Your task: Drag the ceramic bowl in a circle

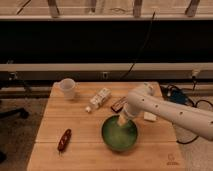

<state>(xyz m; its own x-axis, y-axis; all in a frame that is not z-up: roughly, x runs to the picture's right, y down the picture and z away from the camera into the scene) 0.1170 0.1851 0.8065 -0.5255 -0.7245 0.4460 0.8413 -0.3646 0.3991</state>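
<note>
The ceramic bowl (119,135), wide, round and glossy green, sits on the wooden table (80,130) a little right of centre, near the front. My white arm reaches in from the right. The gripper (123,120) points down onto the bowl's far rim and touches it there. The arm's wrist covers the top of the gripper.
A small white cup (67,88) stands at the table's back left. A white carton (100,98) and a dark bar (118,104) lie behind the bowl. A red packet (64,139) lies front left. A white block (150,116) lies under the arm. Cables hang at the right.
</note>
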